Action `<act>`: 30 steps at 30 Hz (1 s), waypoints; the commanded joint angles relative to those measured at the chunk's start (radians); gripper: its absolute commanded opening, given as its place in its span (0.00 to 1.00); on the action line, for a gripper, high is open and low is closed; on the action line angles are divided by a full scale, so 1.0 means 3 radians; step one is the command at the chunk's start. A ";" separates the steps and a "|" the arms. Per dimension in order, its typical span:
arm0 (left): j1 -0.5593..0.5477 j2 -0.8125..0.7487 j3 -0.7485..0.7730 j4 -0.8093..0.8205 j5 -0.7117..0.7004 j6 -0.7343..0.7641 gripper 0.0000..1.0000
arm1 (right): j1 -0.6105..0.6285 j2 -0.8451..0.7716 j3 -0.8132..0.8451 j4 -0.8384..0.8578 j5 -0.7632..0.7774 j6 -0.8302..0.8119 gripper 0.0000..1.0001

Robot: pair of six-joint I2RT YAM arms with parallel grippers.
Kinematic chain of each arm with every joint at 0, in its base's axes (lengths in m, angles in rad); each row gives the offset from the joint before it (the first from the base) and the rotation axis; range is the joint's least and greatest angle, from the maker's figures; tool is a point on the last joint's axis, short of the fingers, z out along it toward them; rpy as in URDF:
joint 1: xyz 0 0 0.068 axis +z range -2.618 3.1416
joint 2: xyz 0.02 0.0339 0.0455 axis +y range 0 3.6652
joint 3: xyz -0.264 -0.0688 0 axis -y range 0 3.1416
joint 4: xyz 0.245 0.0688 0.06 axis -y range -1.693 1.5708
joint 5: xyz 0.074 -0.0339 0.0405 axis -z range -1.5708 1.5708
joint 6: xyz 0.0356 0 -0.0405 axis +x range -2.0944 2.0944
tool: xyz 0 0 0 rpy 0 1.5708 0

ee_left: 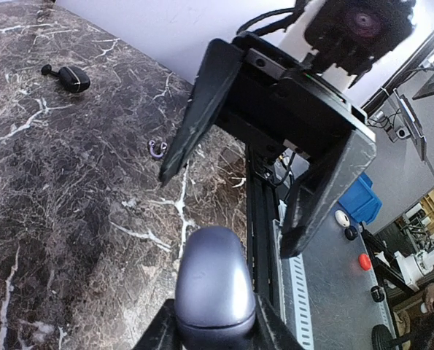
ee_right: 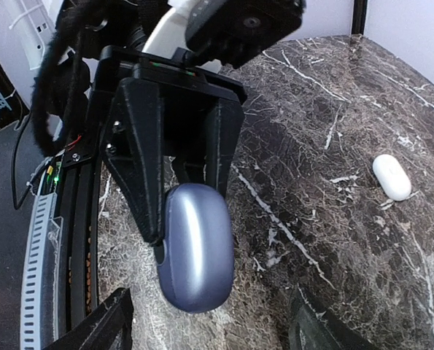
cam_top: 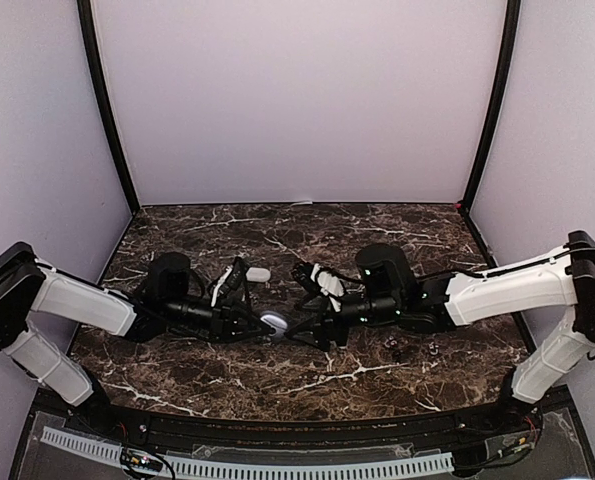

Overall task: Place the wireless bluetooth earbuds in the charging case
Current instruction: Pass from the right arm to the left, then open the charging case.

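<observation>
A blue-purple charging case [ee_left: 215,281], lid closed, is pinched at one end by my left gripper [ee_left: 215,321], which is shut on it well above the marble. The same charging case [ee_right: 196,248] points at my right gripper [ee_right: 209,310]. That gripper is open, with a fingertip on each side of the case's free end and not touching it. From above, the charging case [cam_top: 274,322] sits between the left gripper [cam_top: 255,320] and the right gripper [cam_top: 301,322]. A small purple earbud [ee_left: 156,148] and a dark earbud [ee_left: 69,77] lie on the table further right.
A white case [cam_top: 259,273] lies on the marble behind the left gripper, also visible as the white case [ee_right: 392,176]. Two small dark items [cam_top: 392,345] [cam_top: 432,347] lie in front of the right arm. The table's front edge with its black rail [ee_left: 264,219] runs close by.
</observation>
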 commanded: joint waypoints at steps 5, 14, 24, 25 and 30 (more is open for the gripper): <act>-0.0022 -0.0189 -0.0183 0.0410 0.0248 0.0158 0.31 | -0.0059 0.0268 0.0324 0.0034 -0.0398 0.0198 0.69; -0.0028 -0.0170 -0.0158 0.0370 0.0306 0.0158 0.30 | -0.0128 0.0369 0.0374 0.0025 -0.0200 0.0319 0.65; -0.0027 -0.0129 -0.0134 0.0365 0.0346 0.0151 0.28 | -0.0308 0.0130 0.0107 0.0281 0.0199 0.0555 0.62; -0.0027 -0.0118 -0.0124 0.0343 0.0349 0.0156 0.28 | -0.0329 0.0100 0.0075 0.0320 0.0218 0.0572 0.62; -0.0027 -0.0084 -0.0106 0.0341 0.0373 0.0148 0.28 | -0.0390 0.0032 -0.0013 0.0357 0.0359 0.0654 0.61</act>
